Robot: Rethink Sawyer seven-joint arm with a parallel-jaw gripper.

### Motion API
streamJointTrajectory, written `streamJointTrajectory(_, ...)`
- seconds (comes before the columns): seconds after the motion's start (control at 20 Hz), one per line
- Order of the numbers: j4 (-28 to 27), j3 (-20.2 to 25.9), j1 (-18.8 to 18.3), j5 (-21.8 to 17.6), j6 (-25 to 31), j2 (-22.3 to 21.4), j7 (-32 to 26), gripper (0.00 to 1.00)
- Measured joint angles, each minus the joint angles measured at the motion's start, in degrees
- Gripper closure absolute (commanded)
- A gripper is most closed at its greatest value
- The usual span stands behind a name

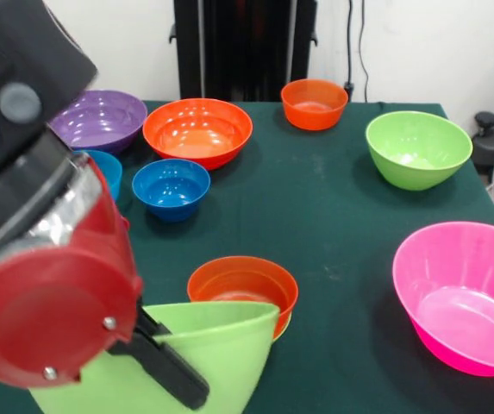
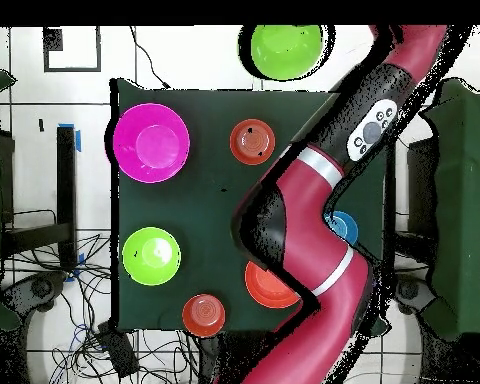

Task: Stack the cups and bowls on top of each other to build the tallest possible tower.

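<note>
Bowls lie scattered over the green tabletop (image 1: 333, 216), and near its front edge the gripper (image 1: 165, 358) pinches the rim of a big lime bowl (image 1: 221, 345), held tilted and short of an orange bowl (image 1: 247, 280). The step seems to be setting the lime bowl onto the orange one, though the arm (image 1: 48, 285) hides much of it. It should level the bowl, centre it, lower until seated, then let go.
</note>
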Motion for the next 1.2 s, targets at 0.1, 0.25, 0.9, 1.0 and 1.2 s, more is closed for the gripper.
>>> streamJointTrajectory(0.1, -0.02, -0.19, 0.16, -0.27, -0.41, 0.13, 0.00, 1.00)
streamJointTrajectory(0.25, -0.10, 0.00, 0.53, -0.50, -0.78, 0.39, 0.00, 1.00)
streamJointTrajectory(0.9, -0.17, -0.02, 0.99, -1.41, -0.78, 0.74, 0.00, 1.00)
streamJointTrajectory(1.0, -0.17, -0.17, 0.99, -1.41, -0.77, 0.74, 0.00, 1.00)
streamJointTrajectory(1.2, -0.23, -0.01, 1.00, -1.59, -0.78, 0.89, 0.00, 1.00)
